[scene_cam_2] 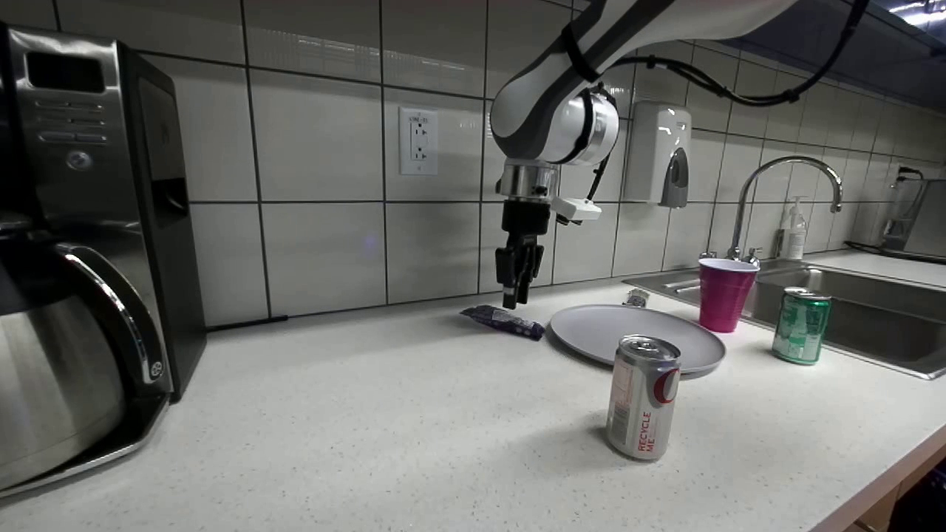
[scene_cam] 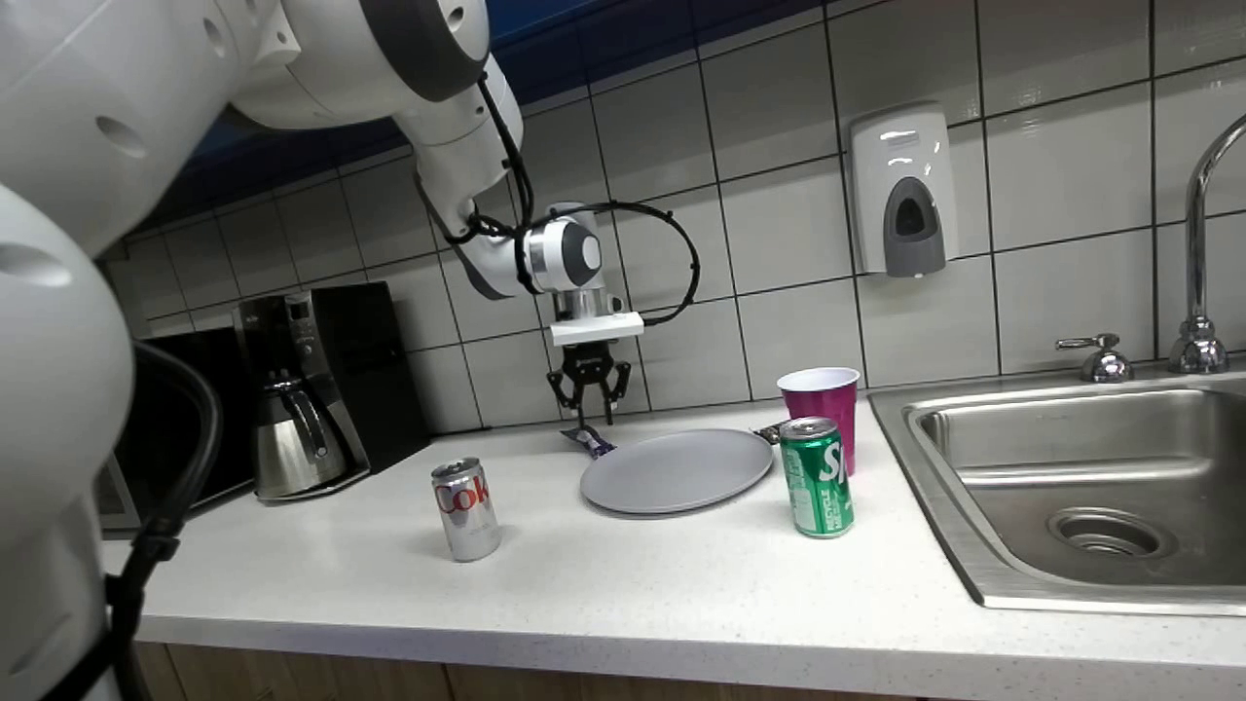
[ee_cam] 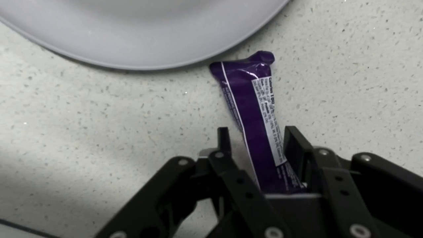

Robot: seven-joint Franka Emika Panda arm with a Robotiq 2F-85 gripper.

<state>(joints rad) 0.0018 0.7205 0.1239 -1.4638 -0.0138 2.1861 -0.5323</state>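
Observation:
My gripper (scene_cam: 596, 417) points straight down just above the counter, with its fingers apart and nothing held. It also shows in an exterior view (scene_cam_2: 516, 299). A purple snack bar wrapper with a white label (ee_cam: 251, 99) lies flat below it. In the wrist view the fingers (ee_cam: 257, 132) appear on either side of the bar's near part; the bar's near end is hidden by the gripper. The bar shows in both exterior views (scene_cam: 589, 441) (scene_cam_2: 505, 322). A grey plate (ee_cam: 148, 36) lies close beside the bar's far end, and also shows in both exterior views (scene_cam: 678, 472) (scene_cam_2: 635, 329).
A silver Diet Coke can (scene_cam: 466, 511) stands before the plate. A green Sprite can (scene_cam: 816, 477) and a pink cup (scene_cam: 823, 397) stand beside the sink (scene_cam: 934, 497). A small wrapped item (scene_cam_2: 636, 298) lies behind the plate. A coffee maker (scene_cam_2: 81, 355) and tiled wall border the counter.

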